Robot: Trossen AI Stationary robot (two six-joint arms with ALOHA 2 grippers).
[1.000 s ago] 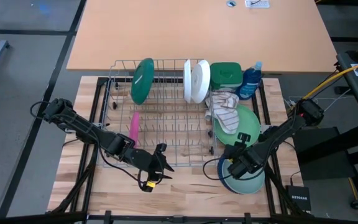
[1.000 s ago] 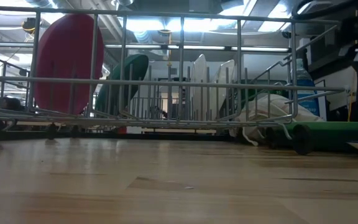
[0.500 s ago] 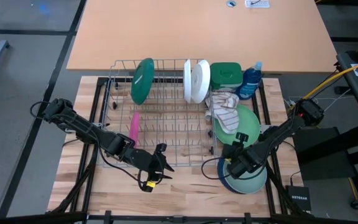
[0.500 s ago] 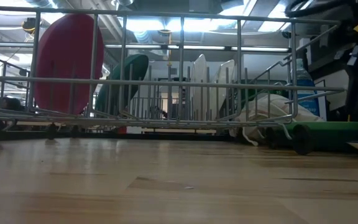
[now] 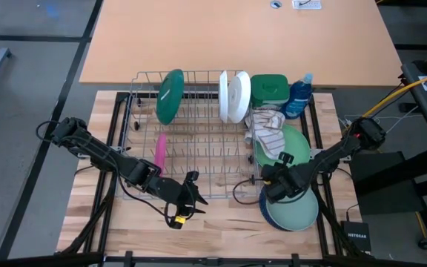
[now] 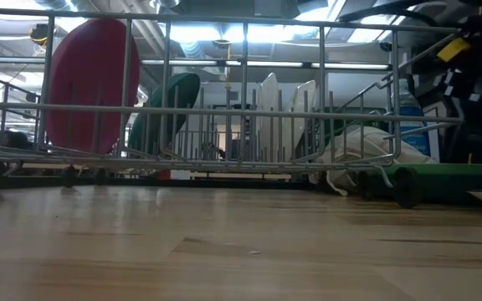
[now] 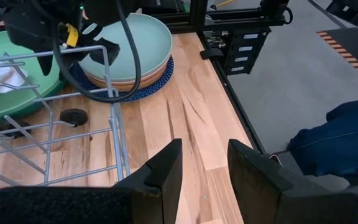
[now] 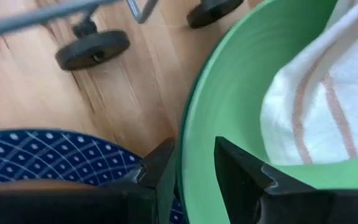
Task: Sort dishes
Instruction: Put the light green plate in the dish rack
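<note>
R gripper (image 5: pixel 270 182) empty over light green plate (image 5: pixel 298 142) edge.

A robotics lab or workshop, not a home kitchen. The butcher-block bench (image 5: pixel 221 222) sits in a black metal frame (image 7: pixel 241 37) on a grey concrete floor (image 5: pixel 28 81), with a plain tan table (image 5: pixel 236 37) beyond it. Yellow cable (image 5: pixel 399 96) runs off past the right claw (image 5: pixel 267 178), and a small network box (image 5: pixel 356 236) lies on the floor frame near it. Orange-and-black hazard tape (image 7: pixel 347 53) marks the floor ahead of the left claw (image 7: pixel 204 168). Through the dish rack (image 6: pixel 224 109), the low view shows bare ceiling ducts and strip lights (image 6: pixel 216 29).
</note>
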